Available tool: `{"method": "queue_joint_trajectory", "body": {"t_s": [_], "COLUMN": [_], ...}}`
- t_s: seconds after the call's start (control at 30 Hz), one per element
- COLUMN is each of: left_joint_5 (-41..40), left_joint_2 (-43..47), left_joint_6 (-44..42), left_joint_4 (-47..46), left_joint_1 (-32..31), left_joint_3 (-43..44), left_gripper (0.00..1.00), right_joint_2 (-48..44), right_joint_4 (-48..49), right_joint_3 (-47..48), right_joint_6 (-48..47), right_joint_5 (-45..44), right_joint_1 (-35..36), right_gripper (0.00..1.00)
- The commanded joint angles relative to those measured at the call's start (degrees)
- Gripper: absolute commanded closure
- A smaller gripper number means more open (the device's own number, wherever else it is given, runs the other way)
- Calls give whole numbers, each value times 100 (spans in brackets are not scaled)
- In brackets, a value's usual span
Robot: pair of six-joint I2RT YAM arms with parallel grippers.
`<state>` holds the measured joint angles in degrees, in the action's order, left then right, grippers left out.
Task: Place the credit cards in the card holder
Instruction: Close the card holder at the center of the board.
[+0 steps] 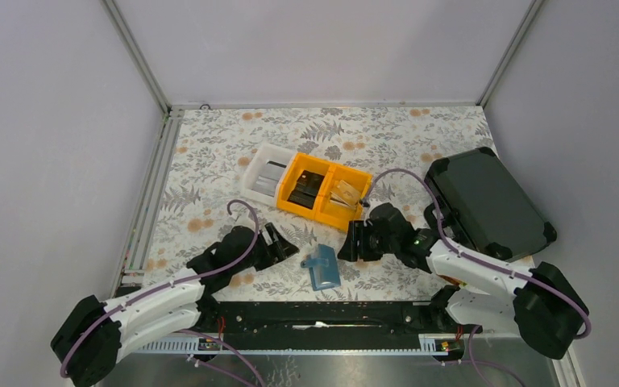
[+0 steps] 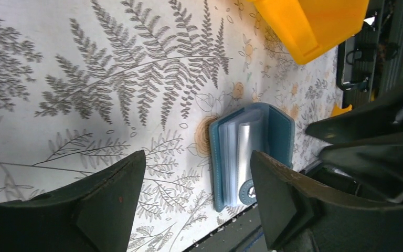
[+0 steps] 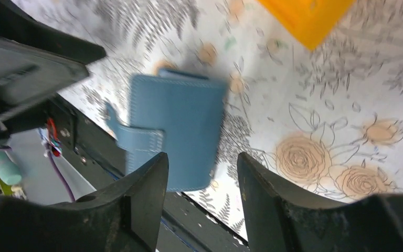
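Two grippers reach in from the near edge. The left gripper (image 1: 286,242) (image 2: 197,163) is released, its fingers spread and empty, and the right gripper (image 1: 353,242) (image 3: 200,160) is likewise spread, grasping nothing. Between them one teal card holder (image 1: 321,268) (image 2: 252,152) (image 3: 176,131) lies folded on the flowered table (image 1: 209,145), close to its near edge. Farther off stand three bins, one white bin (image 1: 251,173) and two orange bins (image 1: 332,218), holding credit cards (image 1: 306,187) too small to count. One black case (image 1: 488,201) lies at the far right.
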<state>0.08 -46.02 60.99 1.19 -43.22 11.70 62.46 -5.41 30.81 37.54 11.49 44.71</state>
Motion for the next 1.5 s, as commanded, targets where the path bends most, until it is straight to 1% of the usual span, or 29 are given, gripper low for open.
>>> {"method": "queue_joint_trajectory", "body": {"t_s": [0.0,0.27,0.33,0.47,0.7,0.77,0.8,0.9,0.97,1.03,1.13,1.2,1.23,1.3,1.37,1.4,1.43,1.47], "left_joint_5": [482,762,787,766,607,594,600,631,604,542,399,322,296,287,291,278,214,90], "left_joint_2": [-214,-770,-920,-1172,-1512,-1693,-1824,-2127,-2274,-2376,-2494,-2560,-2594,-2678,-2696,-2648,-2559,-2430], "left_joint_6": [-82,-26,6,56,-15,-33,-35,-43,-25,-13,-31,-58,-75,-102,-141,-213,-292,-373], "left_joint_4": [-703,-1108,-1209,-1446,-1562,-1568,-1569,-1578,-1558,-1490,-1323,-1242,-1239,-1310,-1378,-1318,-1142,-889], "left_joint_1": [22,-90,-169,-360,-510,-538,-563,-641,-696,-740,-795,-823,-825,-825,-829,-832,-834,-836], "left_joint_3": [245,245,245,253,289,274,271,264,256,247,238,213,187,137,133,196,303,438], "left_gripper": [22,17,16,12,12,16,20,40,54,64,72,75,75,75,74,71,65,53], "right_joint_2": [254,993,1174,1381,2040,2205,2278,2441,2533,2656,2910,3073,3150,3281,3306,3247,3149,2983], "right_joint_4": [825,2125,2374,2751,3530,3808,3891,4117,4302,4410,4594,4776,4929,5222,5490,5579,5566,5416], "right_joint_3": [-406,-855,-935,-1050,-1234,-1287,-1296,-1304,-1309,-1285,-1284,-1298,-1311,-1338,-1363,-1385,-1372,-1348], "right_joint_6": [352,701,739,830,1063,1149,1177,1239,1308,1342,1373,1419,1460,1595,1779,1843,1855,1819], "right_joint_5": [541,1040,1121,1184,1500,1579,1603,1612,1620,1622,1627,1670,1709,1812,1909,1910,1894,1841], "right_joint_1": [-23,-24,-23,-27,-16,-22,-15,-15,-19,-19,-20,-23,-17,-15,-19,-21,-22,-16], "right_gripper": [44,46,42,41,45,46,47,50,50,50,48,48,50,59,75,82,90,96]}}
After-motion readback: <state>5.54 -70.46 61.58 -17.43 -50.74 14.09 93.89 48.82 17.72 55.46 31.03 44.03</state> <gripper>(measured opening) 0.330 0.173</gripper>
